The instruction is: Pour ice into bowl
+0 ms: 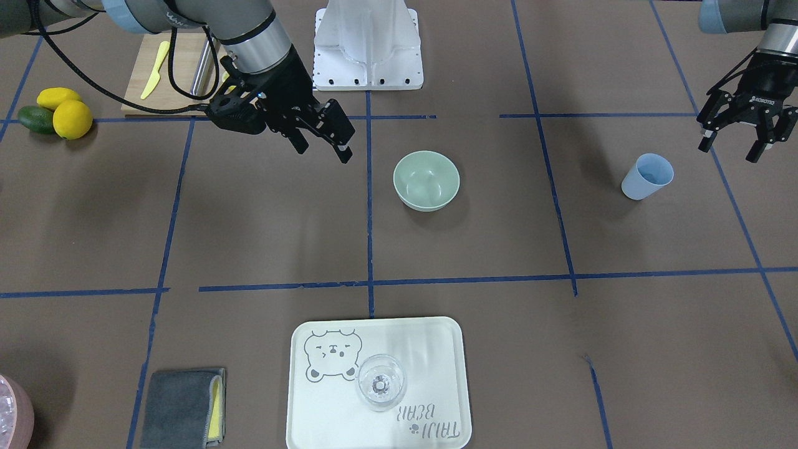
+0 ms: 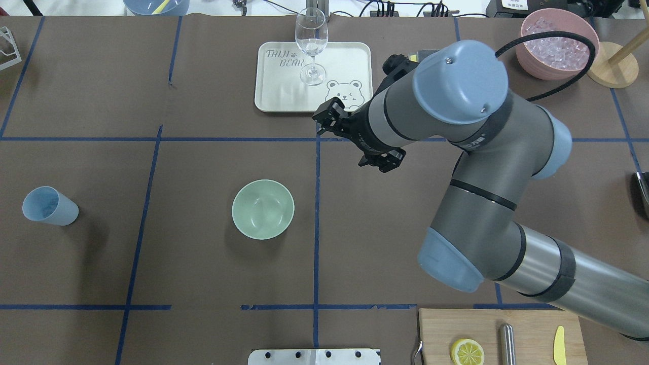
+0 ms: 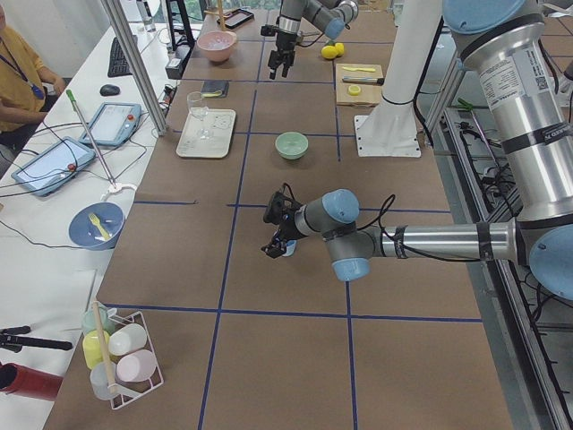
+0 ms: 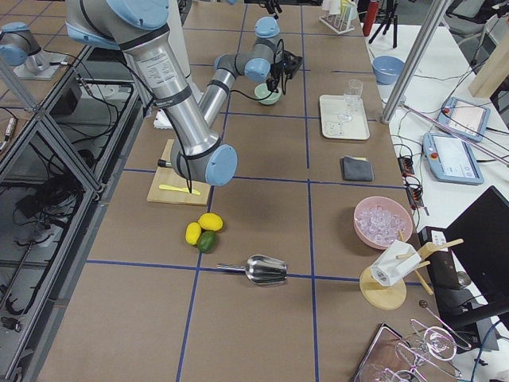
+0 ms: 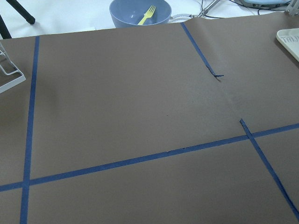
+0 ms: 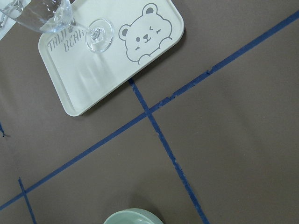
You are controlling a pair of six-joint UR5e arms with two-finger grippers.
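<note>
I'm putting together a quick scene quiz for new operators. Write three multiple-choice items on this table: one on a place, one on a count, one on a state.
1. Where does the clear wine glass stand?
A) on the pale bear-print tray
B) on the bare brown table
C) aloft in an arm's grip

2. How many yellow fruits lie beside the dark green fruit?
A) one
B) two
C) four

3. The right hand is:
A) shut on a cup
B) open and empty
C) shut on a spoon

Answers:
1 A, the glass's foot rests on the tray.
2 B, two yellow ones sit by the green one.
3 B, its fingers are spread with nothing between them.
</note>
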